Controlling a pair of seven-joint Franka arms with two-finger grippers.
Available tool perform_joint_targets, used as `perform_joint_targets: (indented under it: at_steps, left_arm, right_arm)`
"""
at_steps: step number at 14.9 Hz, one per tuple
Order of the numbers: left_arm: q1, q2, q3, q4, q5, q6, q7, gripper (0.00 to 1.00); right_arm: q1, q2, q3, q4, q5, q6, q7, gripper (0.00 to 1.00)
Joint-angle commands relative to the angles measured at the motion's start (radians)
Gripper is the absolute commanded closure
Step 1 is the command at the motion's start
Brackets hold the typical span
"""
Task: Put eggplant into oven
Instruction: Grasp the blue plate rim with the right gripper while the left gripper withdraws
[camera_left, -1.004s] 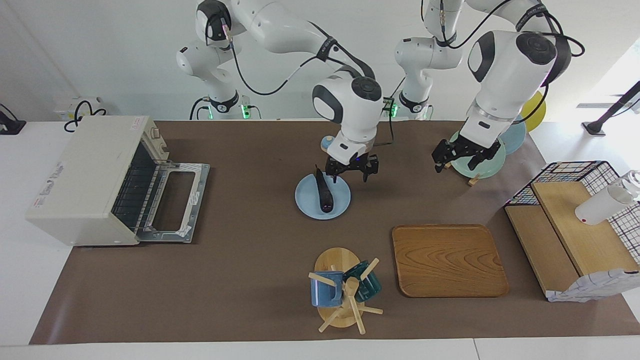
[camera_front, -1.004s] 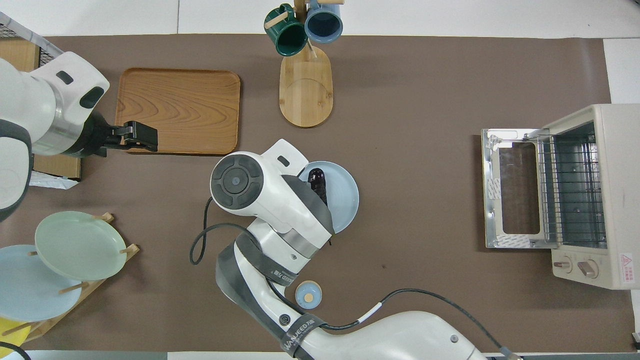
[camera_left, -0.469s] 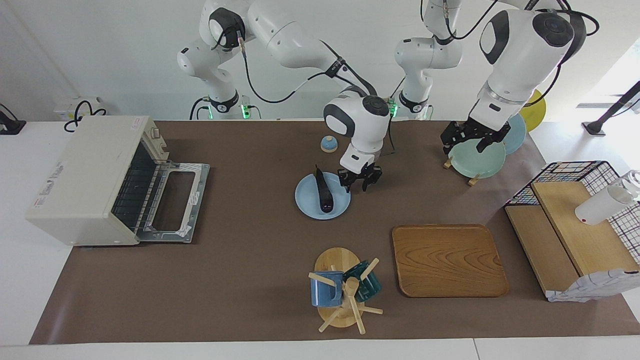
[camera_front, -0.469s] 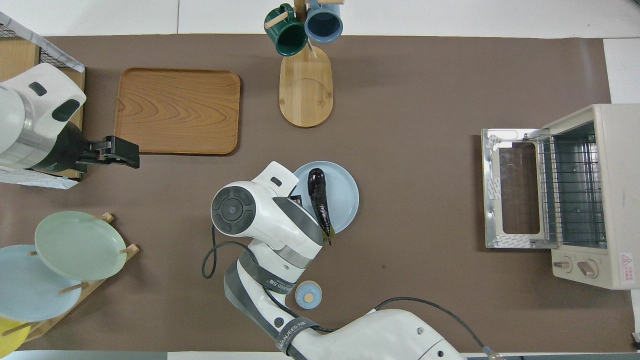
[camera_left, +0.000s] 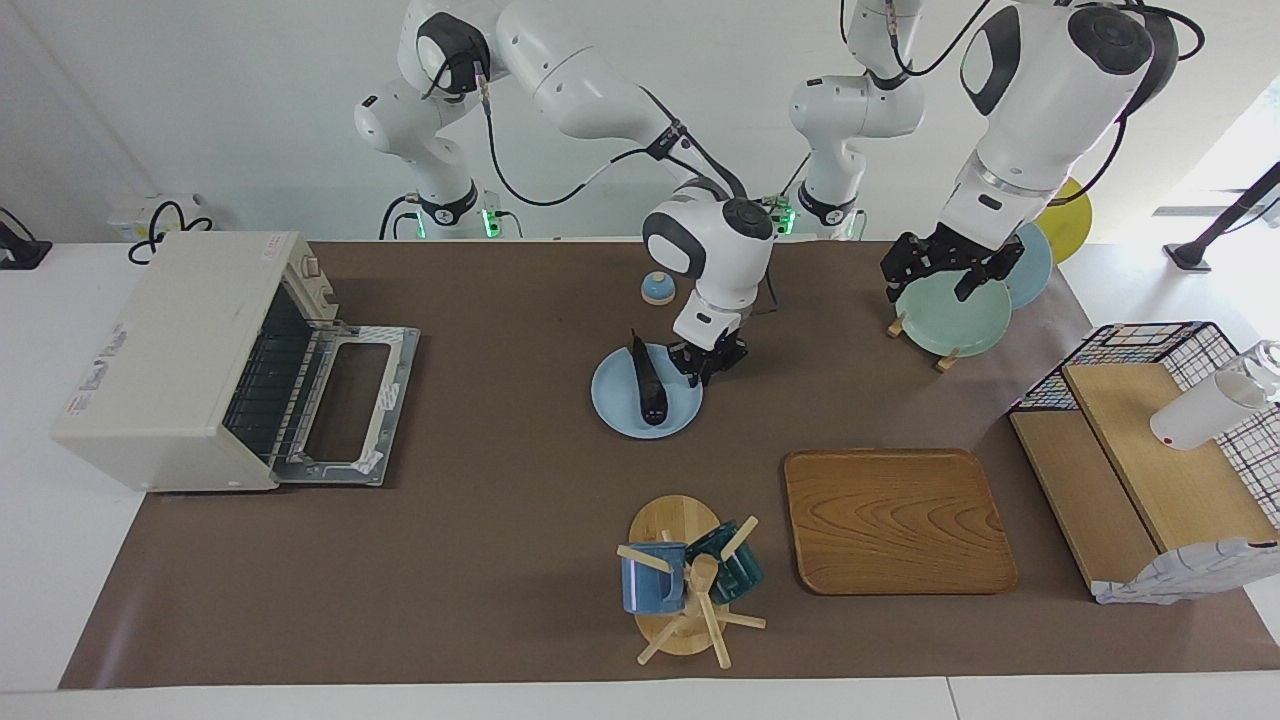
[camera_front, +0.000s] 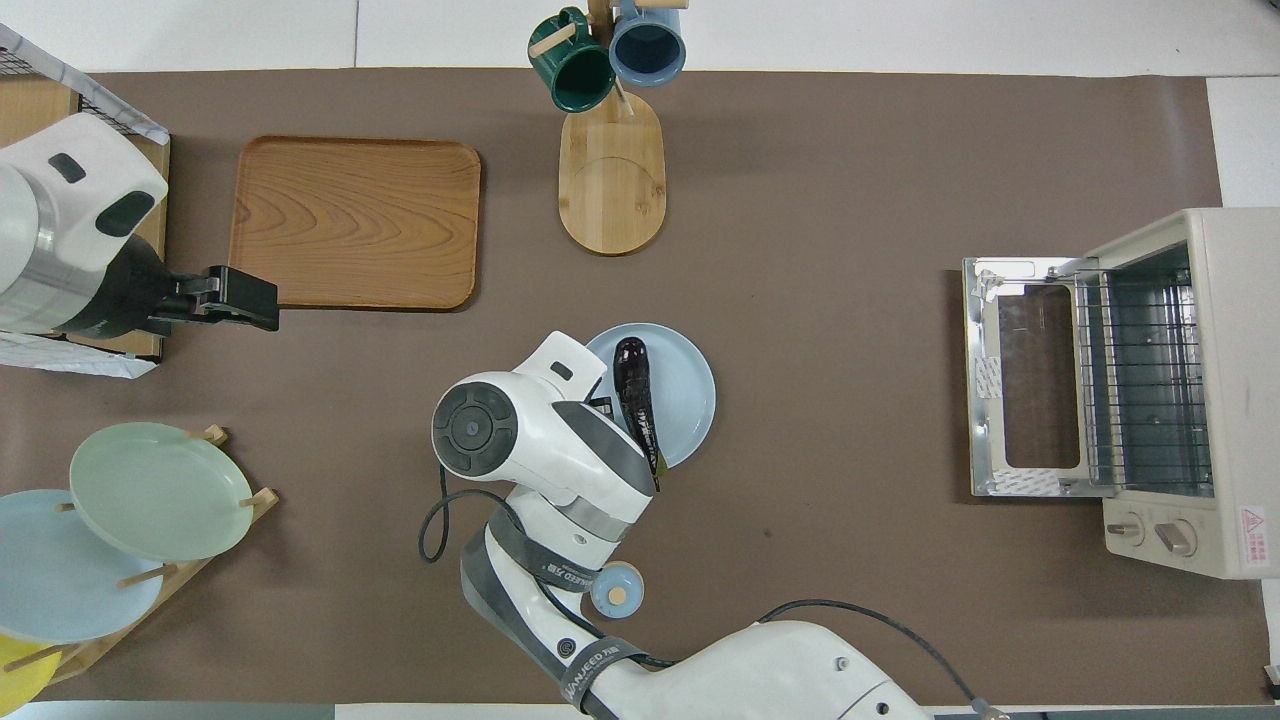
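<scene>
The dark purple eggplant lies lengthwise on a light blue plate mid-table. My right gripper is down at the plate's rim on the side toward the left arm's end, its fingers drawn together on the rim. It does not touch the eggplant. In the overhead view its wrist hides the fingers. The cream oven stands at the right arm's end with its door folded down flat and the rack bare. My left gripper waits open in the air by the wooden tray.
A green plate stands in a rack near the left arm's base. A wooden tray and a mug tree sit farther from the robots than the blue plate. A small blue knobbed lid lies nearer to them. A wire basket is at the left arm's end.
My right gripper dropped from above the plate to its rim and its fingers closed from wide apart. The left arm lifted and drew back a little.
</scene>
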Motion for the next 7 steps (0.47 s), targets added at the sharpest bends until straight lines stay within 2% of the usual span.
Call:
perform_joint_targets:
  at_steps: [1, 3, 7]
  left_arm:
    - [0.012, 0.013, -0.009, 0.018, 0.018, -0.021, 0.016, 0.00]
    - [0.012, 0.013, -0.011, 0.018, 0.018, -0.025, 0.014, 0.00]
    - [0.009, 0.012, -0.011, 0.017, 0.017, -0.033, 0.014, 0.00]
  right_arm:
    - [0.002, -0.033, 0.001, -0.058, -0.022, 0.022, -0.004, 1.00]
    - [0.001, -0.034, -0.001, -0.043, -0.042, -0.013, -0.018, 1.00]
    - [-0.033, -0.036, -0.007, 0.092, -0.125, -0.255, -0.091, 1.00]
